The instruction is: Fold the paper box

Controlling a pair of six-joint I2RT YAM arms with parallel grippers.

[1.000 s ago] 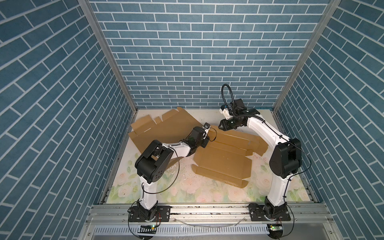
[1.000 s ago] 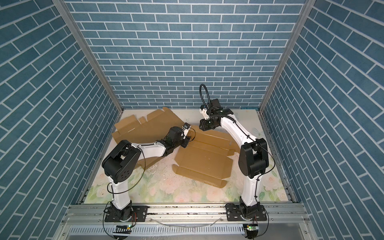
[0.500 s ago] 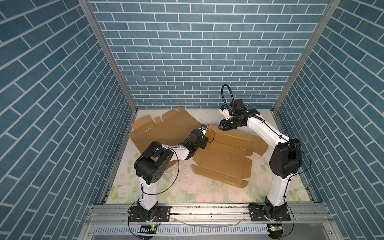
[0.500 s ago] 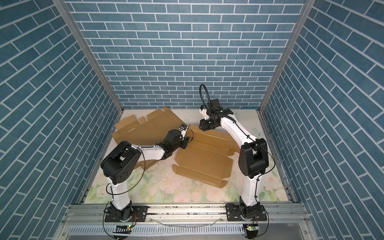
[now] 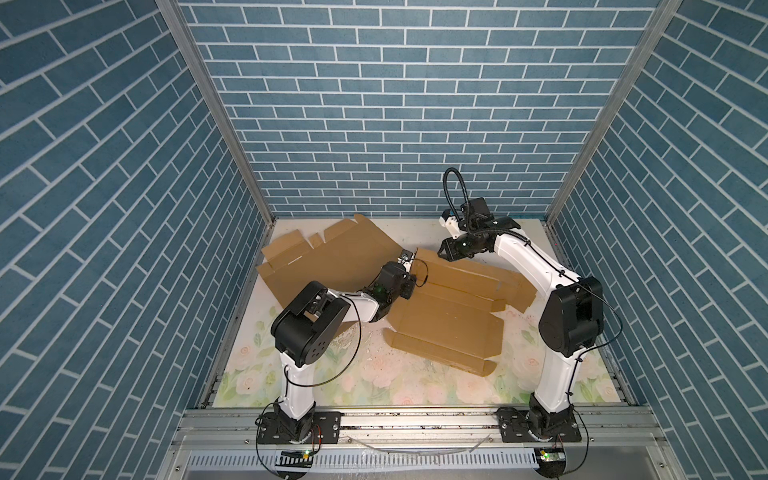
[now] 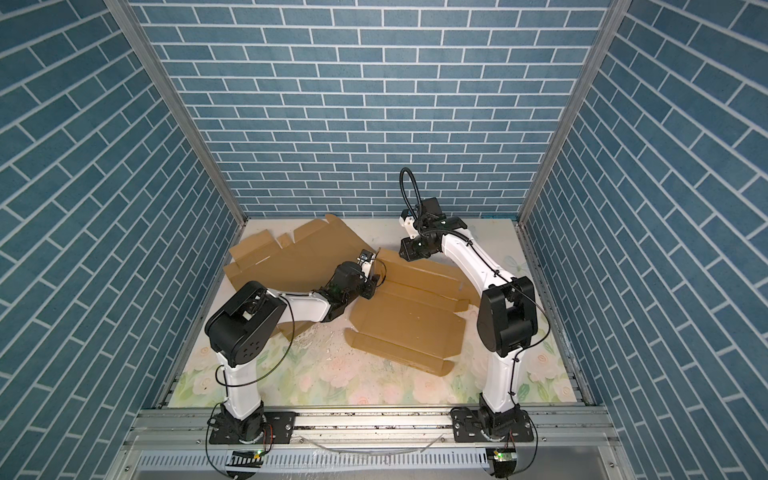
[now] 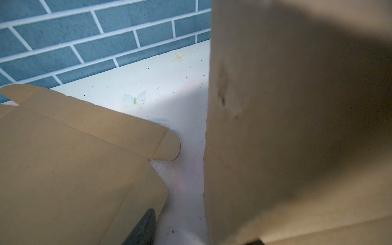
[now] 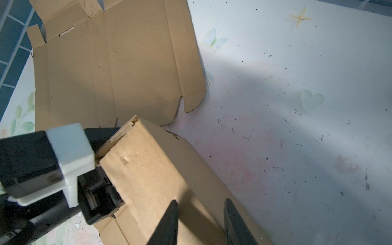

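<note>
The paper box (image 5: 449, 320) lies mostly flat centre-right on the floral table (image 5: 374, 374), its far-left flap (image 8: 148, 169) raised against the left gripper (image 5: 409, 284), whose jaws it hides so their grip cannot be told, while the right gripper (image 8: 200, 200) hangs over the far edge, jaws parted, empty.

The raised flap (image 7: 297, 127) of the paper box (image 5: 449, 320) fills half the left wrist view, blurred. In both top views it hides the fingertips of the left gripper (image 5: 409, 282). One finger (image 7: 146, 224) shows, cut off at the frame edge. Grip undeterminable. The left arm (image 5: 361, 309) covers the near corner of the flat cardboard sheet (image 5: 332, 257).
</note>
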